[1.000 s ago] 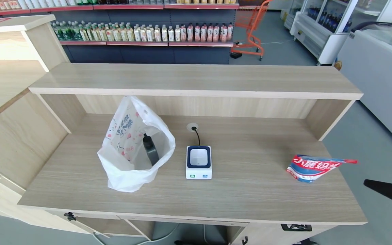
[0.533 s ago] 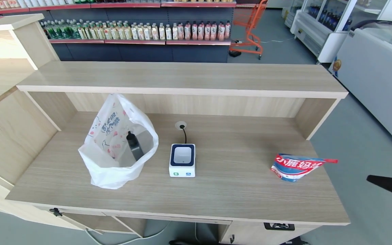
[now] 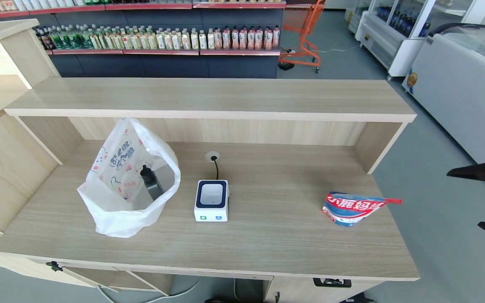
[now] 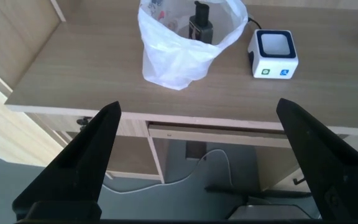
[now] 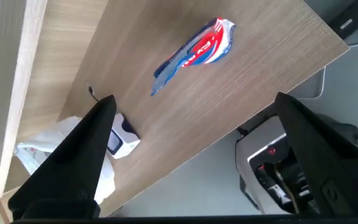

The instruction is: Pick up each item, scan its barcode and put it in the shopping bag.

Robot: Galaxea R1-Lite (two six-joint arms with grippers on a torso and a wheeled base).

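The left gripper (image 4: pixel 197 106) hangs off the edge of the wooden counter (image 4: pixel 73 81), fingers spread wide. On the counter stands the open white shopping bag (image 4: pixel 179 56) (a dark bottle (image 4: pixel 201 25) upright inside), with the barcode scanner (image 4: pixel 273 53) near it.

The work surface was a light wood-grain counter (image 3: pixel 276 240), closed by panels at the back and at both ends, with a raised ledge (image 3: pixel 209 99) running along the top of the back panel. Three things rested directly on it. A white shopping bag (image 3: pixel 116 212) stood upright at the left part of the counter, its mouth open. A small white scanner (image 3: pixel 211 201), its dark-framed window facing up, sat just beside the bag without touching it, about midway along the counter. Its black cable (image 3: pixel 216 170) ran back to a round grommet (image 3: pixel 212 156) set in the surface. A red, white and blue pouch (image 3: pixel 354 208) lay near the right end, well apart from the scanner.
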